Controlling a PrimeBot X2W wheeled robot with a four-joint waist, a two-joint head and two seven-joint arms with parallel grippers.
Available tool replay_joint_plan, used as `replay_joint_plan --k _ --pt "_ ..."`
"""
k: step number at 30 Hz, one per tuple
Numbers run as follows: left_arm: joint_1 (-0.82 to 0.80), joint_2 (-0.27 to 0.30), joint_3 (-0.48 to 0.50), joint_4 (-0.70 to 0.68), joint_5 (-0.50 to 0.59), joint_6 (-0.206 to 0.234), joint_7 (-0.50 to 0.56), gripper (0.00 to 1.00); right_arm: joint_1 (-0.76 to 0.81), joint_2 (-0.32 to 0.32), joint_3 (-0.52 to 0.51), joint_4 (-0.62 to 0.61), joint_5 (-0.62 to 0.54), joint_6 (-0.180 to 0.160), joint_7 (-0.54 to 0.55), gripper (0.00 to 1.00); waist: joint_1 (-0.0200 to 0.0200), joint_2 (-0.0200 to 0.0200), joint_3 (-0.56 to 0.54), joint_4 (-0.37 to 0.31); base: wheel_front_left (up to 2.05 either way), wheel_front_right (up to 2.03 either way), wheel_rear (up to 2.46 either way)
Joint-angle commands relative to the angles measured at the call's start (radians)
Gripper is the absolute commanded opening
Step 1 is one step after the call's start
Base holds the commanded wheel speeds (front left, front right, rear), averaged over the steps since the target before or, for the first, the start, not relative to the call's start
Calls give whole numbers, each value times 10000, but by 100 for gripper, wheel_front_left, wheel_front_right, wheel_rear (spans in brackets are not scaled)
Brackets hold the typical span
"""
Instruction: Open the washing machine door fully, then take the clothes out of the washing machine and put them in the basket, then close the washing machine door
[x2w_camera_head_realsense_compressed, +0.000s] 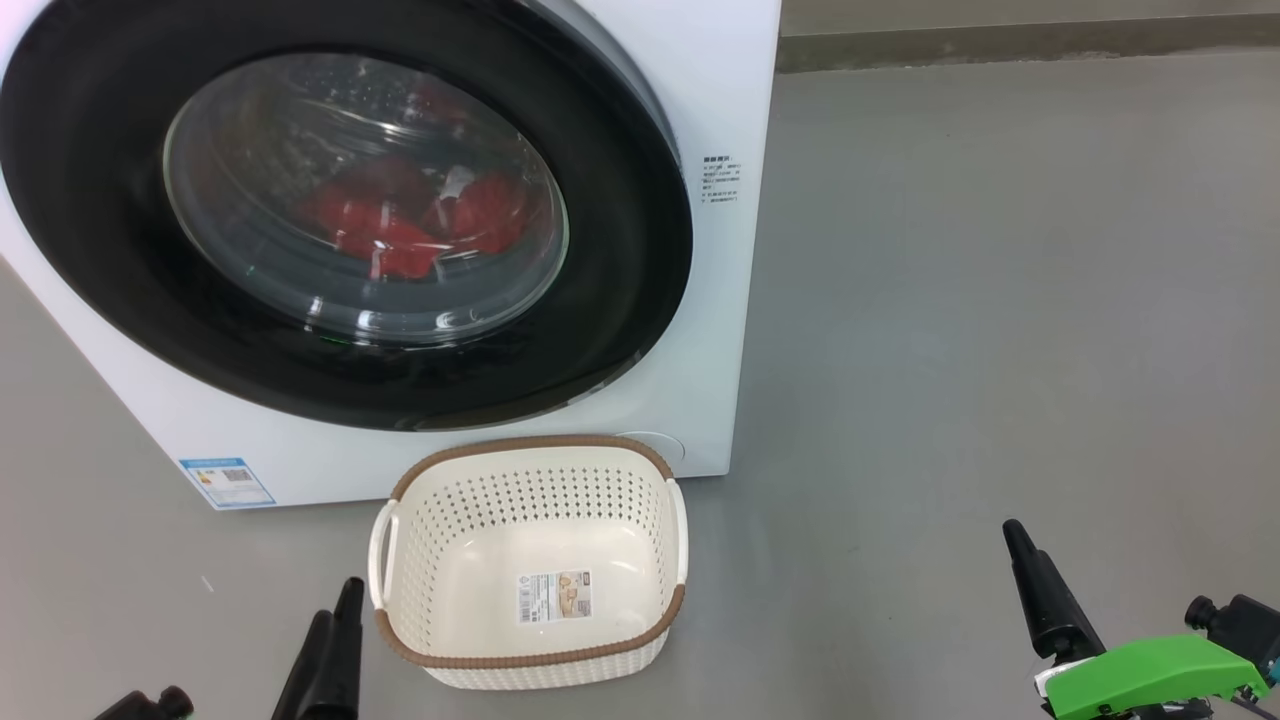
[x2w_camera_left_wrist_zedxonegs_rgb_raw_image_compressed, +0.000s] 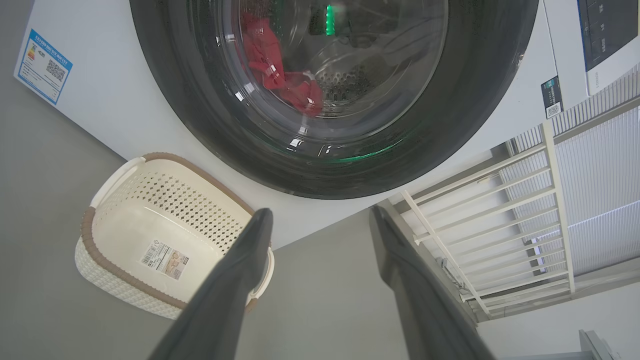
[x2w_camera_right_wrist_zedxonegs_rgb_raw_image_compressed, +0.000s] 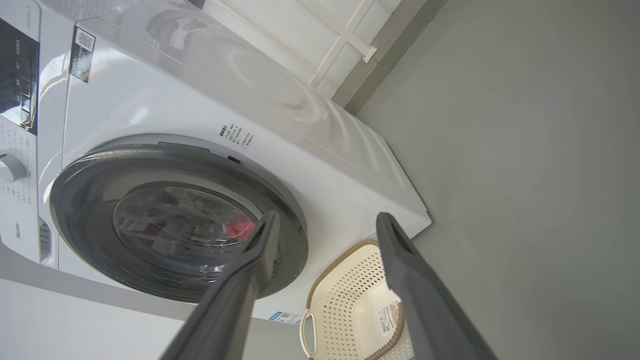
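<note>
The white washing machine (x2w_camera_head_realsense_compressed: 725, 90) fills the upper left of the head view. Its door (x2w_camera_head_realsense_compressed: 625, 250), a black rim around a clear glass bowl, lies against the machine's front. Red clothes (x2w_camera_head_realsense_compressed: 400, 225) show through the glass inside the drum. On the floor just in front stands the cream basket (x2w_camera_head_realsense_compressed: 530, 446), with only a sticker on its bottom. My left gripper (x2w_camera_head_realsense_compressed: 335, 605) hovers open left of the basket, and its wrist view looks at the door (x2w_camera_left_wrist_zedxonegs_rgb_raw_image_compressed: 200, 125) and the clothes (x2w_camera_left_wrist_zedxonegs_rgb_raw_image_compressed: 277, 75). My right gripper (x2w_camera_head_realsense_compressed: 1110, 575) hangs open well to the right, aimed toward the door (x2w_camera_right_wrist_zedxonegs_rgb_raw_image_compressed: 90, 225).
Grey floor (x2w_camera_head_realsense_compressed: 1000, 300) spreads wide to the right of the machine, up to a wall base at the back. A white slatted railing (x2w_camera_left_wrist_zedxonegs_rgb_raw_image_compressed: 500, 210) stands beyond the machine's side. A blue label (x2w_camera_head_realsense_compressed: 225, 482) marks the machine's lower front. The control panel (x2w_camera_right_wrist_zedxonegs_rgb_raw_image_compressed: 15, 85) sits above the door.
</note>
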Motion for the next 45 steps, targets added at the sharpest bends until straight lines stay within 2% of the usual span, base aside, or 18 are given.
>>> replay_joint_plan --k 1,17,45 --pt "-73 169 109 -367 458 -17 -143 100 -92 -192 116 -340 -455 2 -134 100 -1 0 7 -2 0 0 0" --pt "40 176 47 -664 2570 39 -619 100 26 -256 329 -631 -2591 3 -604 100 -1 0 86 -37 0 0 0" --pt "245 191 -44 -1157 5818 19 -1420 100 250 -252 340 -1122 -5587 4 -1397 100 -1 0 218 -122 0 0 0"
